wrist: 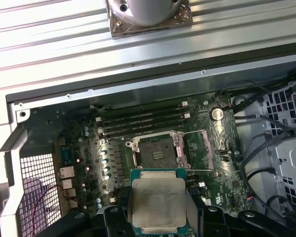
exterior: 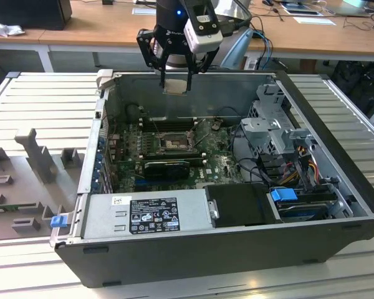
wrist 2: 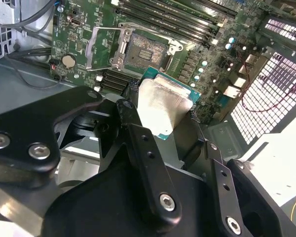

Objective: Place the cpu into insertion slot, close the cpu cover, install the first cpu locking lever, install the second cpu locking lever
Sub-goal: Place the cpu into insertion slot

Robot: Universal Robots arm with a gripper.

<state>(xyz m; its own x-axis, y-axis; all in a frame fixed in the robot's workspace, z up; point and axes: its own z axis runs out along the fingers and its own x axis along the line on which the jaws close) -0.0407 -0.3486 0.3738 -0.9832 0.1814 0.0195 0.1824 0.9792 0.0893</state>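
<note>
The computer case [exterior: 237,252] lies open on a ribbed metal counter [exterior: 37,99], and behind it, at 12 o'clock in the exterior view, a long wooden desk [exterior: 100,34] crosses the room with papers and cables on it. At 9 o'clock from the case some grey fixtures [exterior: 37,156] stand on the counter. The gripper [exterior: 176,78] hangs over the board in the case, at 12 o'clock from the insertion slot [exterior: 174,142] and well above it. Its black fingers [wrist 2: 143,143] are pinching the cpu [wrist 2: 165,103] by two opposite edges, with the pale metal face toward the cameras on the wrist. The cpu [wrist: 158,202] is in the air, apart from the board. The insertion slot [wrist: 158,152] has nothing in it, and its grey centre is visible in both wrist views. The cpu cover [wrist 2: 91,49] is swung open and stands up beside the slot. Near the slot, on its other side, run the long memory slots [wrist: 143,121]. Inside the case, the power supply [exterior: 143,215] sits at 6 o'clock from the slot, and a metal drive cage [exterior: 274,124] is at 3 o'clock.
</note>
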